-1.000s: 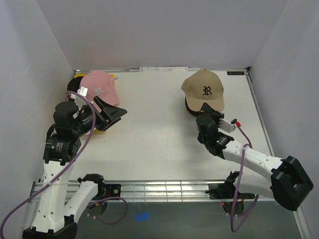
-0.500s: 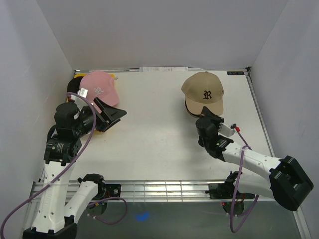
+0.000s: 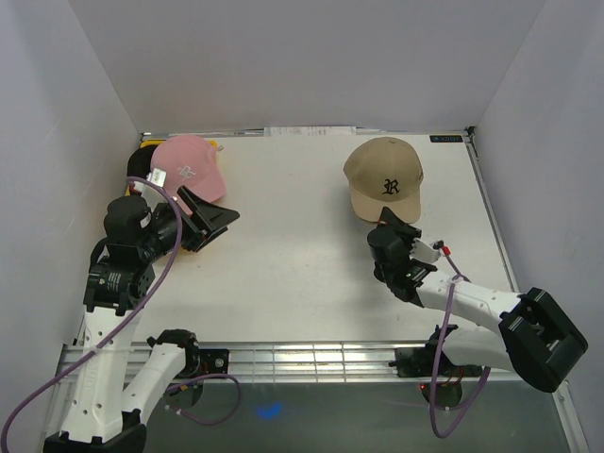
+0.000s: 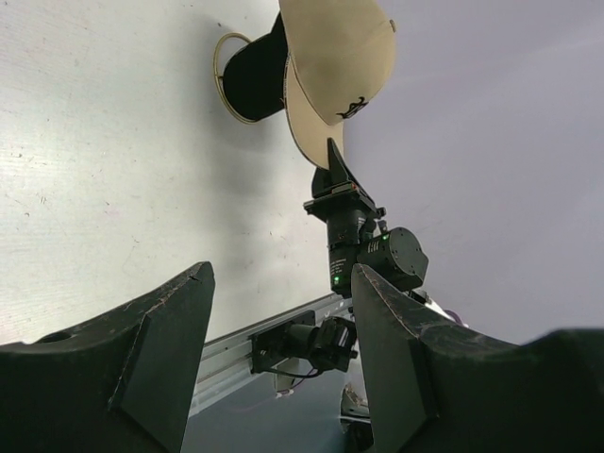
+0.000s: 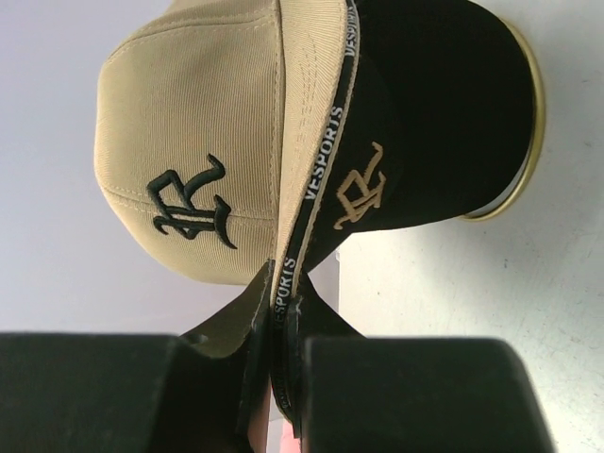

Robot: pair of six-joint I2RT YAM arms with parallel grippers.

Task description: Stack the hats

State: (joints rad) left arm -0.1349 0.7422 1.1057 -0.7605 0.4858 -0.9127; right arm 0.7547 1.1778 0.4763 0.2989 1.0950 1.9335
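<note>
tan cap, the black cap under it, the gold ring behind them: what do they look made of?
Tan cap: matte woven fabric, likely cotton twill; fine ribbed weave, stitched panel seams, embroidered black R.
Black cap: similar matte fabric; raised gold embroidered logo.
Gold ring: probably metal wire, thin and shiny; coated plastic can't be ruled out.

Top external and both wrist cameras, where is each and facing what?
Top external: above and behind the bases, looking down on both arms, pink cap, tan cap.
Left wrist: past the open left gripper, across to the right arm.
Right wrist: right gripper pinching the tan cap's brim, black cap underneath.
All share the tan cap.
</note>
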